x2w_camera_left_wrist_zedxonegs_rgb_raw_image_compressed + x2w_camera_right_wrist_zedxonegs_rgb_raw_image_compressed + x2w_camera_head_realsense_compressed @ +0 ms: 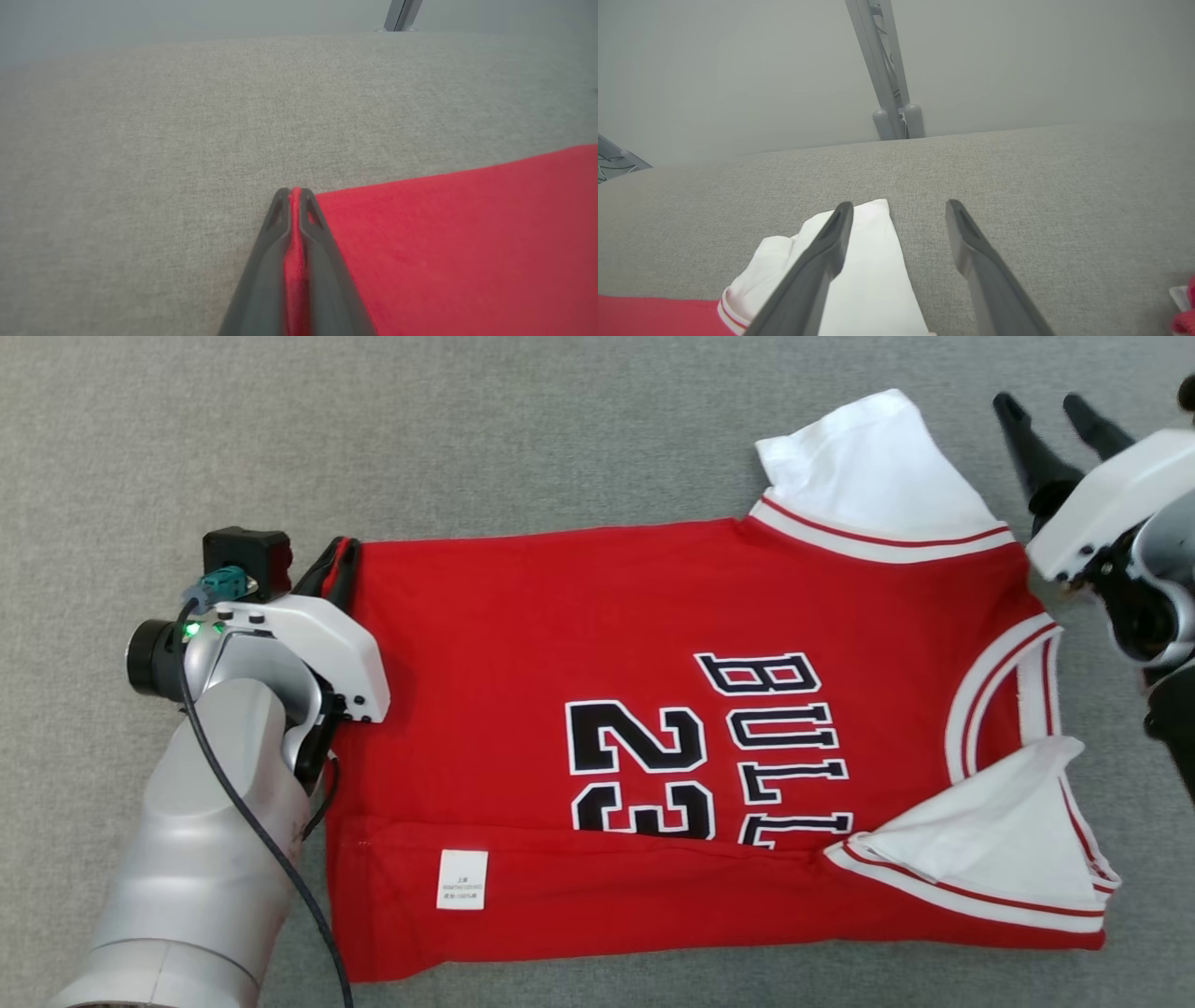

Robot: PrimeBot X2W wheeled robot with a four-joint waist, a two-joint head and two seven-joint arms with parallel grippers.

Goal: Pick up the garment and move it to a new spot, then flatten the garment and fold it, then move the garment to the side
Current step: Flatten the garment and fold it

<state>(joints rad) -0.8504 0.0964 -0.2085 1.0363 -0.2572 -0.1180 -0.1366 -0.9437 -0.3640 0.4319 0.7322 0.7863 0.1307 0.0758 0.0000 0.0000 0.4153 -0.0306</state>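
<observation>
The garment [579, 644] is a red jersey with white sleeves and black "BULLS 23" lettering, spread flat on the grey cloth surface, its near edge folded up over the print. My left gripper [338, 560] is at the jersey's far left corner, shut on the red hem; the left wrist view shows red cloth [295, 252] pinched between the closed fingers of the left gripper [295, 190]. My right gripper [1053, 413] hovers open just right of the upper white sleeve [868, 476]. In the right wrist view the right gripper [900, 205] stands over the sleeve [873, 280].
Grey cloth surface [467, 439] runs all around the jersey. A grey metal frame post [887, 74] stands behind the surface's far edge, against a plain wall. A white label [462, 879] shows on the folded-up strip.
</observation>
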